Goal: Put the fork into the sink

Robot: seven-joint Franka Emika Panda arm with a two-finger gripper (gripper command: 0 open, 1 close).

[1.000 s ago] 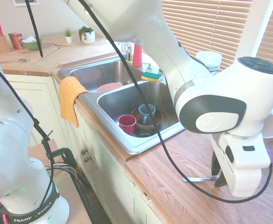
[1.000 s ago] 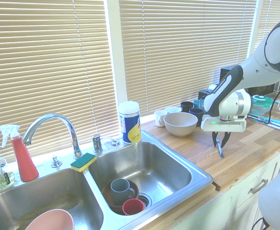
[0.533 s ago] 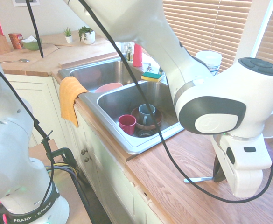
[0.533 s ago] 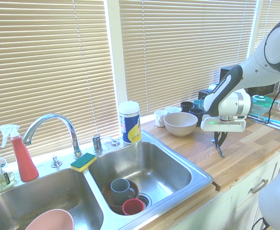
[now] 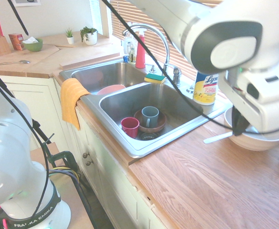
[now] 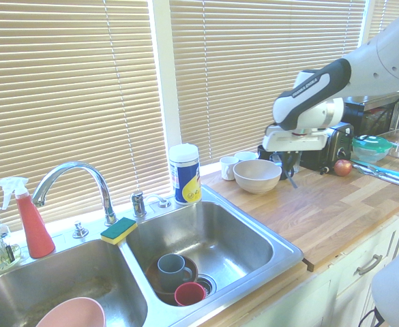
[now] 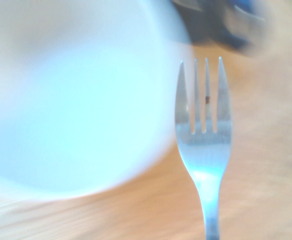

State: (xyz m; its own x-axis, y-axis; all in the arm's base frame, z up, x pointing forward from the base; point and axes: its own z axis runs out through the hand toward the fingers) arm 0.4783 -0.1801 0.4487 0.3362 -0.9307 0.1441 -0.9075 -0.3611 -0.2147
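Note:
My gripper (image 5: 238, 130) (image 6: 291, 167) hangs above the wooden counter, right beside the beige bowl (image 5: 256, 139) (image 6: 257, 175), and is shut on the fork. The silver fork (image 5: 218, 138) (image 6: 292, 179) is off the counter, its free end pointing towards the sink in the first exterior view. The wrist view shows the fork (image 7: 204, 145) tines up beside the blurred pale bowl (image 7: 81, 100). The sink (image 5: 177, 107) (image 6: 230, 235), the wider basin with the round drain, lies to the side of the gripper, across the counter and the bowl.
Inside the sink stand a grey mug (image 6: 170, 269) on a brown plate and a red cup (image 6: 189, 293). A Lysol canister (image 6: 184, 174), a sponge (image 6: 119, 230) and the faucet (image 6: 76, 178) line the back rim. Mugs (image 6: 271, 151) sit behind the bowl, and an apple by the toaster.
The gripper has risen off the counter with the fork in it and swung over to the bowl, nearer the sink. Nothing in the sink has shifted.

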